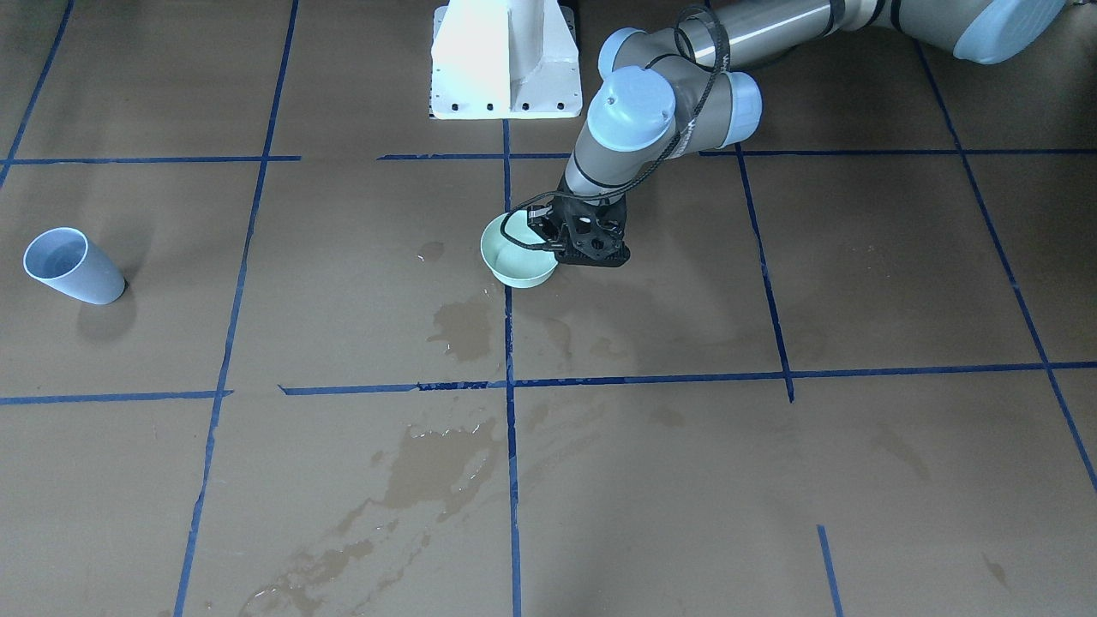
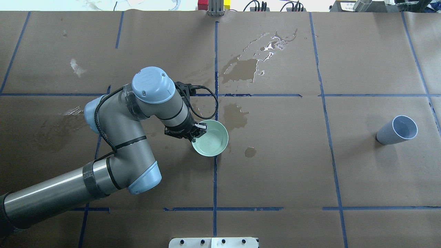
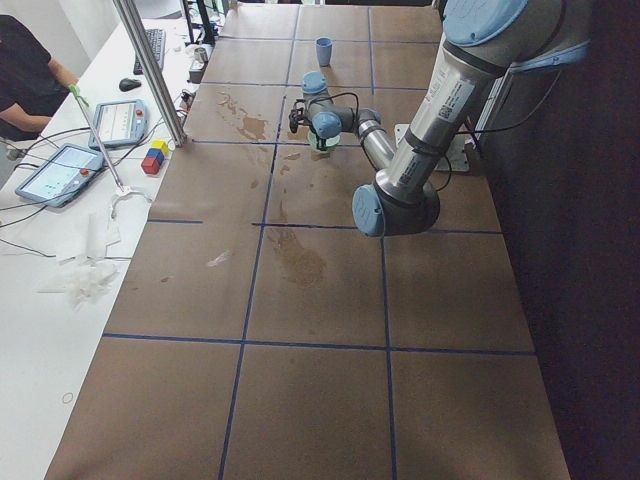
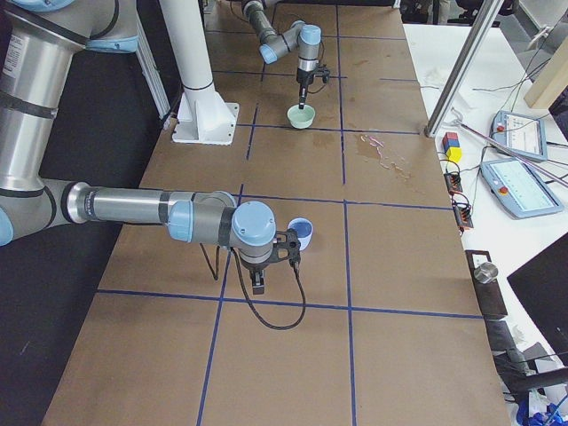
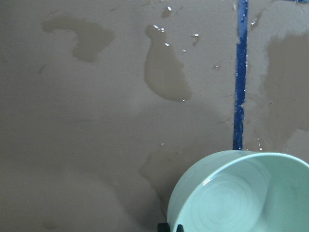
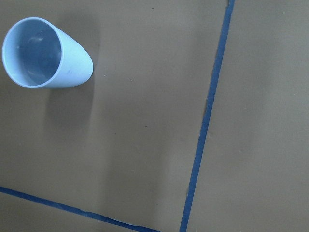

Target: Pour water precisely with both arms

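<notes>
Water (image 2: 272, 44) lies in glinting pools on the surface (image 2: 344, 172) toward its far edge. Whether the bowl (image 2: 213, 141) holds any cannot be told. The left tool (image 2: 198, 132) is clamped on the bowl's rim at mid-surface. The left arm (image 2: 117, 137) is bent at the elbow, wrist pointing down. The right arm (image 4: 133, 209) is stretched level beside the cup (image 4: 303, 233) near the right edge. The right tool (image 4: 257, 282) is open and empty.

Wide bare counter (image 2: 293, 165) lies between the green bowl (image 2: 212, 141) and the far-off blue cup (image 2: 396, 130); the left tool (image 2: 197, 133), pinching the bowl's rim, and its arm (image 2: 113, 137) block the other side.
</notes>
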